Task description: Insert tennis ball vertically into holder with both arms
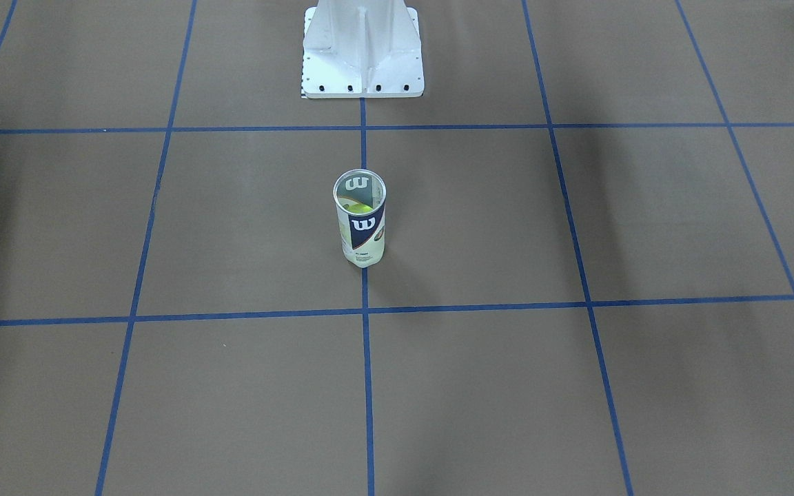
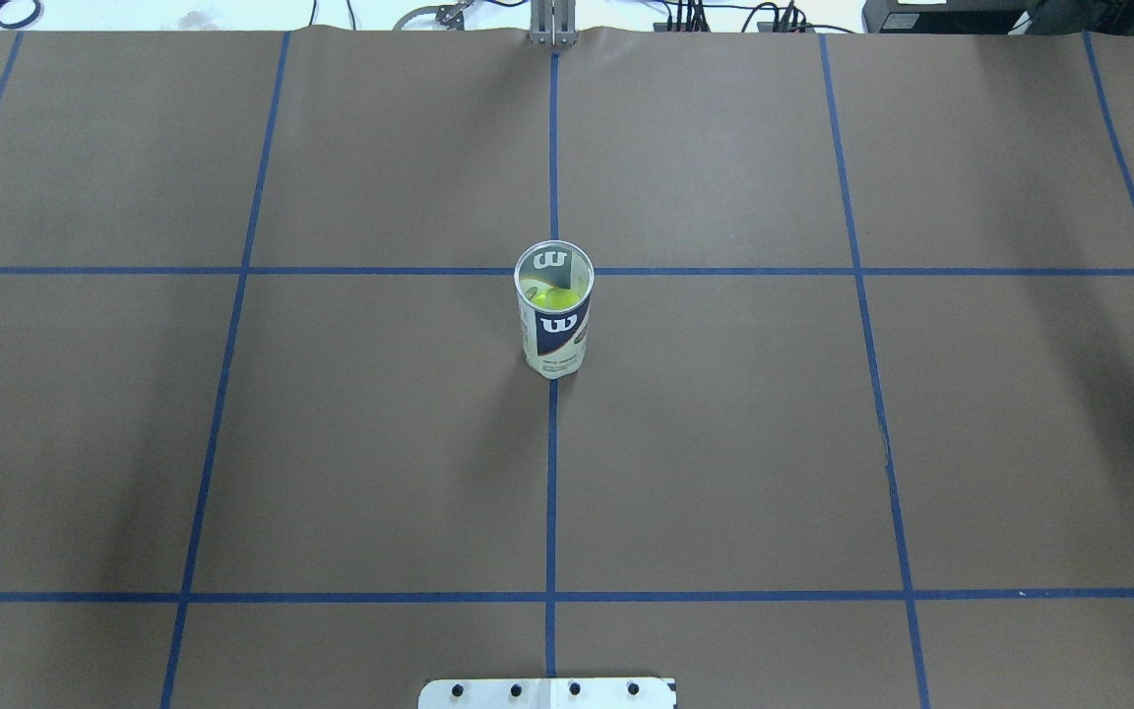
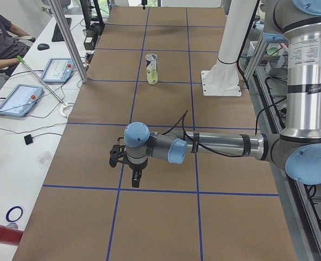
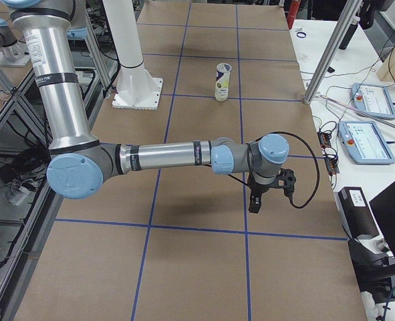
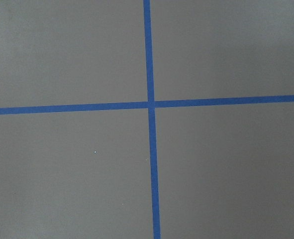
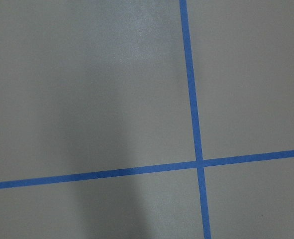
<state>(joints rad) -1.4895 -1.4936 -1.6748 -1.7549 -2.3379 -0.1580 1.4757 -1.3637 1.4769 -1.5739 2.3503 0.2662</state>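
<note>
Holder (image 2: 554, 325) upright, axis vertical, mouth up. Left tool (image 3: 136, 178), right tool (image 4: 255, 203): open.

White "W" logo on navy label of holder (image 2: 555, 330); second "W" shows inside open top, on far wall. Fine print beneath, possibly product text, unreadable.

A robotics lab. Two jointed arms, the left arm (image 3: 220, 145) and the right arm (image 4: 164, 155), reach over a table (image 2: 724, 443) papered brown and taped into a blue grid (image 2: 552, 492), with a white pedestal (image 1: 362, 48) bolted on. Outboard of the left gripper (image 3: 134, 180), a white bench (image 3: 13, 163) carries pendants (image 3: 19, 99) and cables, and a person (image 3: 0, 35) sits there. Outboard of the right gripper (image 4: 254, 204) are more pendants and aluminium posts (image 4: 327, 53).
</note>
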